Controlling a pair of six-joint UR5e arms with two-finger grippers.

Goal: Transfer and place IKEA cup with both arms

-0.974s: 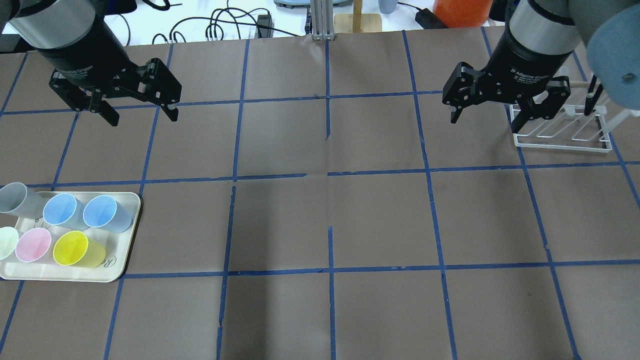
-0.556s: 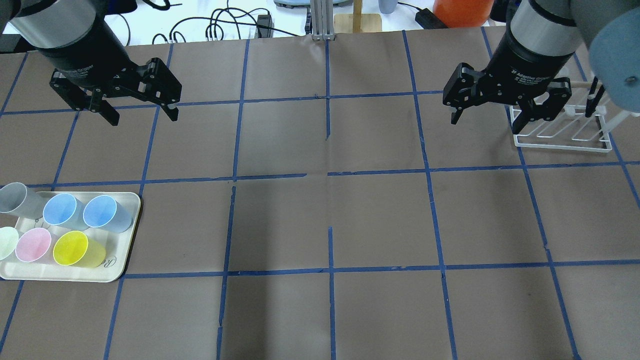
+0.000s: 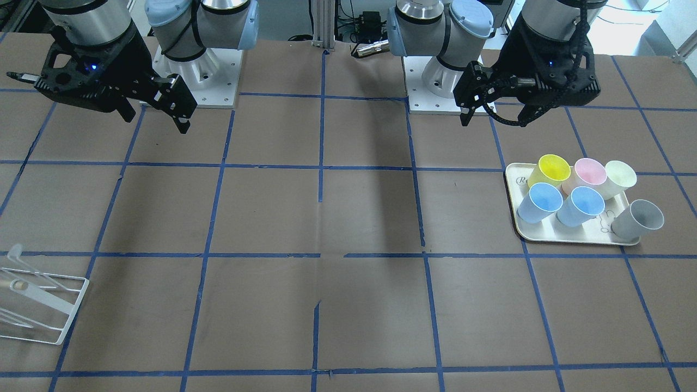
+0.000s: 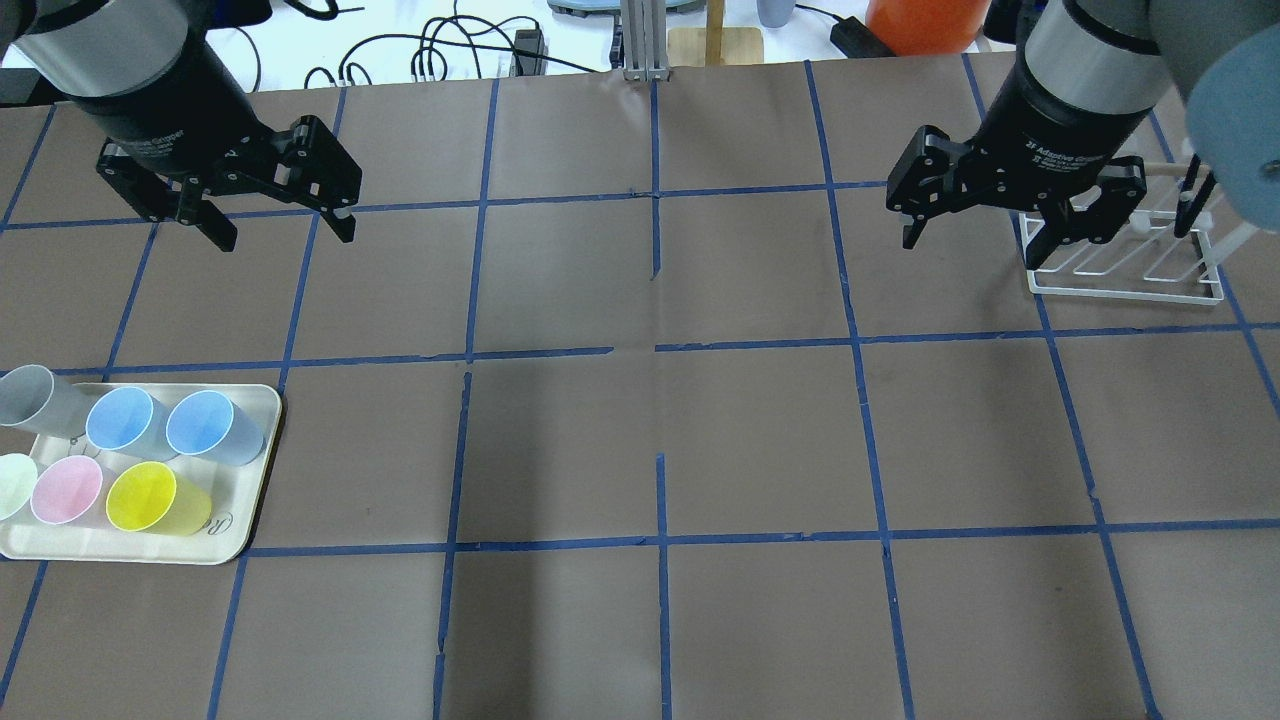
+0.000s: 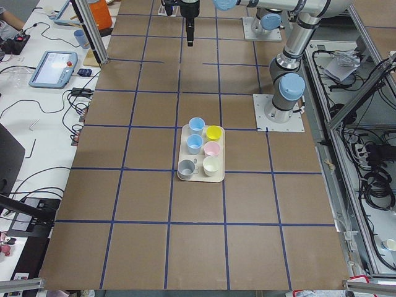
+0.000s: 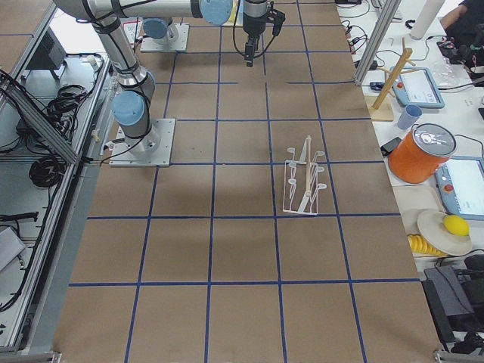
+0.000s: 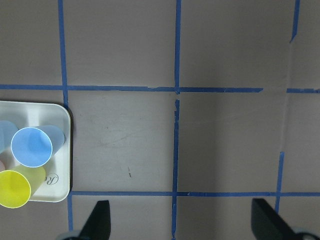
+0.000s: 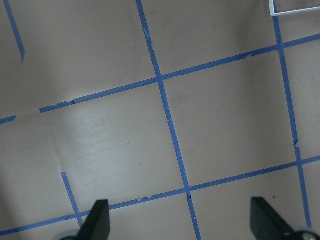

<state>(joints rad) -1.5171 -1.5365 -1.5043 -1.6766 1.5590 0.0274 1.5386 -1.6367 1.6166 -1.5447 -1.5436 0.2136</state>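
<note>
Hanging above the brown, blue-taped table, both arms are empty-handed. The left gripper has its two black fingers spread wide apart, with nothing between them. The right gripper is spread just as wide and holds nothing; behind it a white wire rack stands on the table's right side.

The IKEA cup stands upright on a cream tray on the left side of the table, well apart from both grippers. It sits in the tray's row nearer the robot, at the far left end, just beside a pink cup, with a yellow cup next along. Two blue cups and a grey cup fill the row behind.
</note>
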